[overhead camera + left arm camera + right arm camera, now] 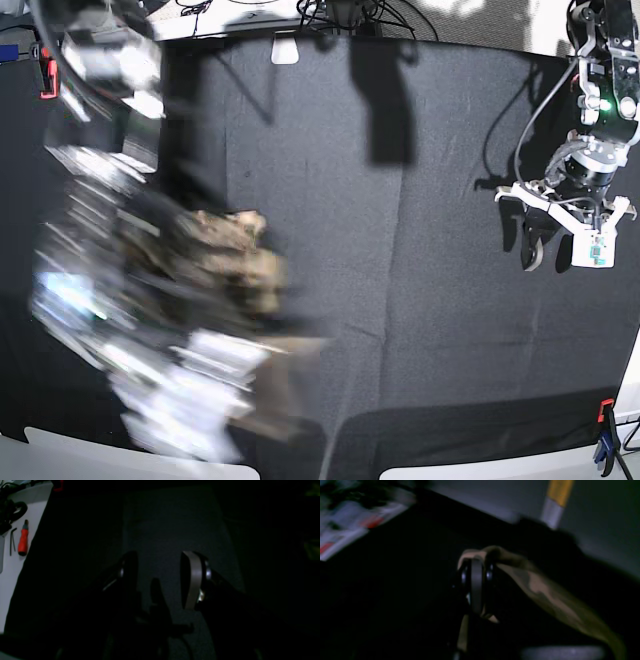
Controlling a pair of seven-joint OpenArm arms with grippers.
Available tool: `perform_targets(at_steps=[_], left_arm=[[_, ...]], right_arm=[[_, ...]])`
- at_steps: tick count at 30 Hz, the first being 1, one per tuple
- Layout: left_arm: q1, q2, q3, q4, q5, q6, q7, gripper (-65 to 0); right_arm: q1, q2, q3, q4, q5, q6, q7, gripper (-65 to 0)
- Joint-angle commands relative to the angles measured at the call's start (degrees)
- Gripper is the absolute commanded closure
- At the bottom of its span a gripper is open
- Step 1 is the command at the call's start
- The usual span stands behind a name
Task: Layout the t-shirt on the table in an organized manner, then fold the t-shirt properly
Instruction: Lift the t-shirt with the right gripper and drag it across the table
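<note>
So the right pincer (476, 590) is clamped down tight on a bunch of the camo t-shirt (545, 590), and in the right wrist view you can see the fabric draped over the closed jaws and trailing off to the lower right as a stretched band. From the base view that whole arm is one big motion smear on the left side of the desk (400, 200), with the t-shirt (235, 255) showing as a crumpled tan lump in the middle of the blur, so I can't tell how much of it is off the black cloth and how much is dragging. The left pincer (553, 245) is hanging well apart on the other side, jaws partly open with nothing between them, just bare black cloth under it in the left wrist view, plus a red-handled screwdriver (23, 538) and a hex key (12, 540) sitting on the white strip off the cloth's edge. My read is we're in the layout step, nowhere near folding, since the shirt is bunched, not flat. Next move probably has the right pincer alone fling the shirt across the table to the right and let go.
</note>
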Motion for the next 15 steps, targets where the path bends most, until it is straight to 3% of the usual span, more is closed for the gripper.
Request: perform_targets(at_steps=[1,4,8,15], left_arm=[[-0.4,-0.5,-0.3,1.0,0.1,0.0,-1.5,-25.8],[-0.4,-0.5,-0.3,1.0,0.1,0.0,-1.5,-25.8],[0.2,-0.5,-0.3,1.0,0.2,0.0,-1.6,-25.8],[1.9,-0.5,-0.3,1.0,0.3,0.0,-1.6,-25.8]], right_arm=[[4.3,-1.7,-1.8,1.2,0.6,0.9,2.7,0.0],[10.1,-7.2,-6.1,1.2,-2.9,1.6,2.6,0.0],[14.2,-12.1,-5.7,1.2,-5.9,1.6,1.8,0.0],[12.2,-12.6,4.0,1.2,-8.0,2.4,-0.5,0.0]])
